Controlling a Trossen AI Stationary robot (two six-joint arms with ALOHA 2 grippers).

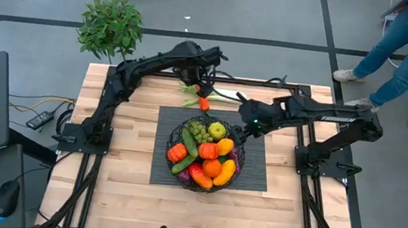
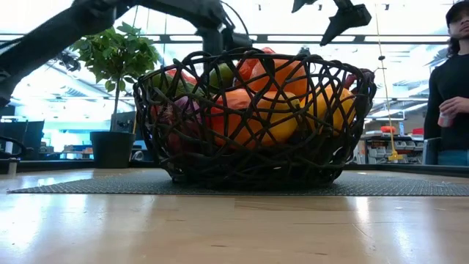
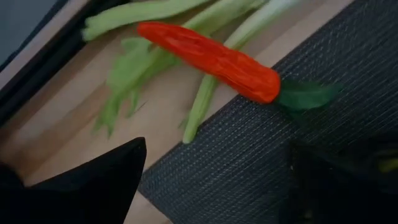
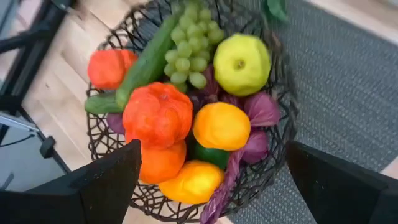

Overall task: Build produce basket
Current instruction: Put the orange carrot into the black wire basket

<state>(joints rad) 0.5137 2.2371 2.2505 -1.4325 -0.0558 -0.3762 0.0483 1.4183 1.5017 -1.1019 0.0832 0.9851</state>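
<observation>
The basket [image 1: 203, 153] sits mid-table on a dark mat [image 1: 255, 172], already heaped with produce: grapes [image 4: 189, 53], two cucumbers [image 4: 146, 59], oranges, a lemon. A red pepper [image 3: 211, 59] and a leek [image 3: 205, 93] lie outside it at the mat's far edge (probably the last pieces). The left gripper [image 1: 205, 91] hovers over them, fingers apart, holding nothing; the right gripper [image 1: 244, 112] hangs open above the basket's far right rim.

Under my right tool [image 1: 242, 127]: one basket [image 4: 277, 130], two cucumbers [image 4: 146, 62], one grape bunch [image 4: 189, 53]. Below my left tool [image 1: 205, 93]: one red pepper [image 3: 211, 59], one leek [image 3: 155, 59] (leaves splayed).
</observation>
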